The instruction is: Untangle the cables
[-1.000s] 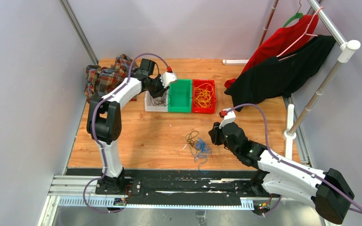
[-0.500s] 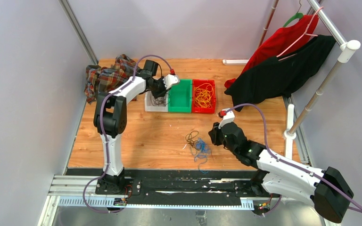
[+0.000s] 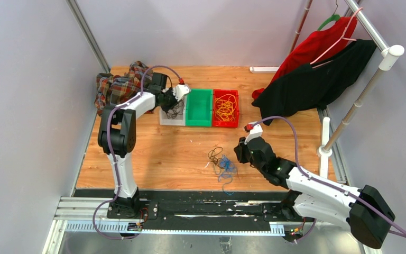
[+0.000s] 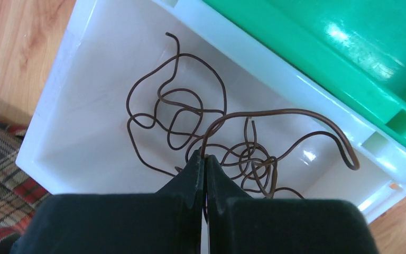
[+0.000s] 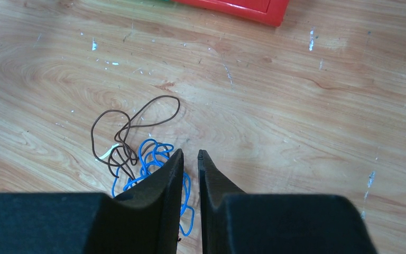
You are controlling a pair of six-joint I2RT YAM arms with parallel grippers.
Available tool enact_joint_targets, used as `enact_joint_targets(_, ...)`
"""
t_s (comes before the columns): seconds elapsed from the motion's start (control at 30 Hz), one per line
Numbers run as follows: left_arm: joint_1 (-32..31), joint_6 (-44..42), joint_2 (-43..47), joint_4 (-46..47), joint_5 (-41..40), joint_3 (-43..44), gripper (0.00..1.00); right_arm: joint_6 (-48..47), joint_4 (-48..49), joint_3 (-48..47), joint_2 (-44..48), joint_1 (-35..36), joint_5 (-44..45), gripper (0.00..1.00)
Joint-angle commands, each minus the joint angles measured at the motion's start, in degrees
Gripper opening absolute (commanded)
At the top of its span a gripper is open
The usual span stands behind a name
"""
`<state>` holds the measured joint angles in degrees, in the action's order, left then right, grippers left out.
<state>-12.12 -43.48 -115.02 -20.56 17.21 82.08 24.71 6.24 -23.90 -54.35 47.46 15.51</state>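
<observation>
Left gripper (image 4: 205,157), fingers pressed together, pinches a strand of the dark brown cable (image 4: 246,153) coiled in the white bin (image 4: 79,69); the green bin (image 4: 322,47) touches that bin at its 2 o'clock. Right gripper (image 5: 190,154), fingers slightly parted and empty, hovers over the wooden table (image 5: 296,106), a blue cable (image 5: 153,151) tangled with a brown cable (image 5: 121,153) lying at its 9 o'clock. Yellow cables (image 3: 225,108) fill the red bin (image 3: 226,92).

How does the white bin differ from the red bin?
The white bin holds dark cables; the red bin holds yellow cables. The white bin stands left of the green bin, the red bin right. The left gripper is at the white bin, not the red. Both adjoin the green bin.
</observation>
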Motion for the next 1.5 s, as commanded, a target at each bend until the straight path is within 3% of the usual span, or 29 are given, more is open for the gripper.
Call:
enact_joint_targets(0.0, 0.4, 0.7, 2.7, 3.6, -2.0, -1.8, 0.01, 1.3, 1.7, 1.0, -0.7, -1.1, -0.4, 0.16)
enact_joint_targets(0.3, -2.6, 4.6, 2.3, -0.2, 1.0, 1.1, 0.03, 0.8, 0.6, 0.6, 0.0, -1.1, -0.1, 0.16)
enact_joint_targets(0.4, -3.3, 5.9, 4.1, -1.0, -0.7, 0.9, 0.17, 0.6, 0.2, 0.7, 0.8, -1.1, 0.1, 0.15)
enact_joint_targets(0.47, -3.3, 6.6, 5.3, -2.8, -1.7, 1.7, 0.36, 0.5, 0.0, 0.6, 1.2, -1.1, 0.2, 0.16)
enact_joint_targets(0.53, -3.3, 6.2, 6.4, -5.1, -3.1, 2.4, 0.48, 0.4, -0.2, 0.5, 1.6, -1.1, 0.2, 0.17)
enact_joint_targets(0.63, -3.2, 6.0, 8.4, -7.1, -5.0, 3.4, 0.56, 0.3, -0.3, 0.5, 1.9, -1.2, 0.1, 0.18)
enact_joint_targets(0.77, -3.0, 5.0, 10.0, -10.1, -3.0, 4.9, 0.60, 0.7, -0.3, 0.7, 2.2, -1.2, 0.0, 0.18)
enact_joint_targets(0.97, -3.4, 4.1, 10.5, -18.1, 6.6, 6.9, 0.69, 1.1, -0.7, 0.7, 2.6, -1.1, -0.1, 0.18)
enact_joint_targets(1.03, -4.4, 4.5, 12.6, -19.8, 10.0, 5.2, 0.76, 1.0, -1.1, 0.7, 3.0, -1.2, 0.0, 0.20)
enact_joint_targets(1.2, -10.8, 6.8, 20.0, -21.1, 16.8, -4.9, 0.77, 1.7, 0.3, 1.2, 1.7, -1.2, -1.6, 0.29)
enact_joint_targets(1.33, -16.6, 13.4, 22.7, -21.1, 22.2, -10.5, 0.78, 2.8, 0.7, 1.4, 0.6, -1.1, -2.2, 0.29)
enact_joint_targets(1.47, -21.3, 25.2, 21.1, -18.4, 23.6, -12.6, 0.79, 3.1, 0.9, 1.7, 1.3, -1.1, -1.7, 0.29)
